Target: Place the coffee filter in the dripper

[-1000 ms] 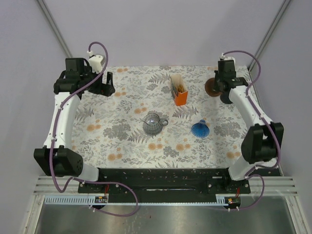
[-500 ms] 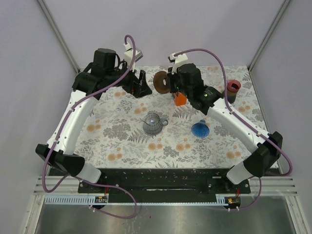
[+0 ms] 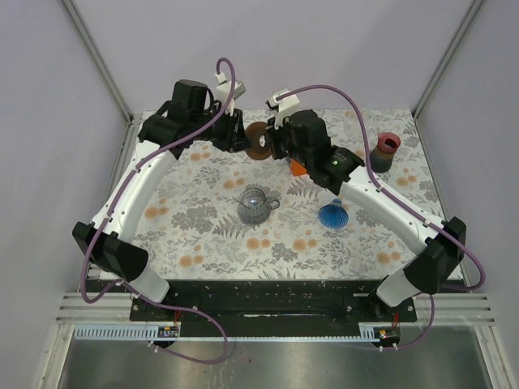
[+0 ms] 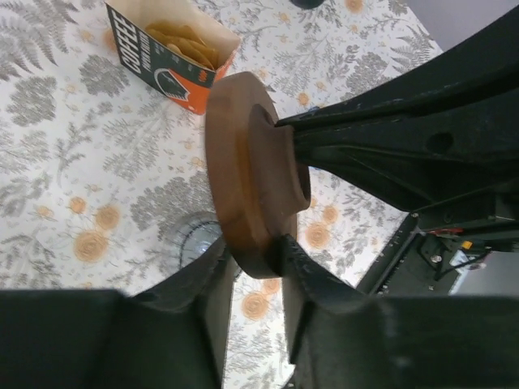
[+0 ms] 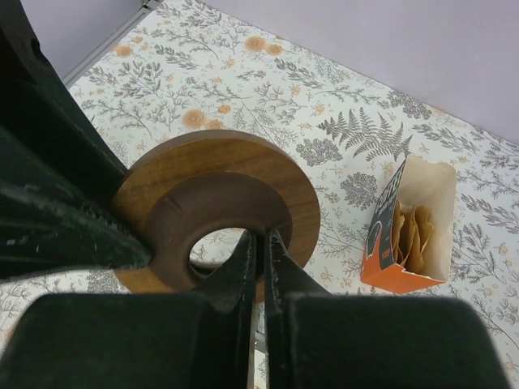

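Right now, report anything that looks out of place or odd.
The round brown wooden ring hangs in midair on edge: the left gripper clamps its rim, and the right gripper pinches the edge of its centre hole. Nothing looks spilled.

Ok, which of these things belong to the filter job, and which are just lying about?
Job: filter box, blue dripper, probably the wooden ring, now gripped.
Lying about: glass jug, red cup.

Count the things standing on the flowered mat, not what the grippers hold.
4: orange filter box at the back centre, partly behind the right arm; glass pot mid-mat; blue dripper to its right; red cup at the back right. The arms may hide more.
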You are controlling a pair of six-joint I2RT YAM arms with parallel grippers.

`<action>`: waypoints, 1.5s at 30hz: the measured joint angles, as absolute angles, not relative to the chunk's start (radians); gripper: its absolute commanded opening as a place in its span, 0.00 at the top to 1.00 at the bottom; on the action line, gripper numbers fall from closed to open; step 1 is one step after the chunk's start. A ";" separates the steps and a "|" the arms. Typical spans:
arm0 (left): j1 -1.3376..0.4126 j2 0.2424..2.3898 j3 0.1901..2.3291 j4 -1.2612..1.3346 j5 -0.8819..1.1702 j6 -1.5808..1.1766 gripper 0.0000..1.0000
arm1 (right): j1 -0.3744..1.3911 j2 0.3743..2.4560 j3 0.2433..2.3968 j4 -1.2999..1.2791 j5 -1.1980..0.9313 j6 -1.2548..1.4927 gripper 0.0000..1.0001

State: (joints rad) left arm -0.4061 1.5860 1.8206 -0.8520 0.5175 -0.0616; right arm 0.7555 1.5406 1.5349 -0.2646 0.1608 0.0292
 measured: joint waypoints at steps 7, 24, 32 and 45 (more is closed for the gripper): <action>-0.392 1.587 1.803 -0.812 0.559 -0.068 1.00 | 0.754 1.544 1.534 -0.260 0.141 0.008 0.66; -0.516 1.520 1.618 -0.838 -0.037 0.485 1.00 | 0.509 1.546 1.602 -0.447 -0.224 0.142 0.08; -0.702 1.390 1.287 -0.673 -0.361 0.896 1.00 | 0.522 1.581 1.672 -0.514 -0.290 0.225 0.01; -0.928 0.909 0.458 0.129 -0.305 1.615 1.00 | 0.553 1.587 1.556 -0.544 -0.410 0.189 0.09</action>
State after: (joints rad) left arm -0.9279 0.9092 0.4583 0.1291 -0.3046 1.6146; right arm 0.5529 1.5871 1.5562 -0.5438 -0.4095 0.1886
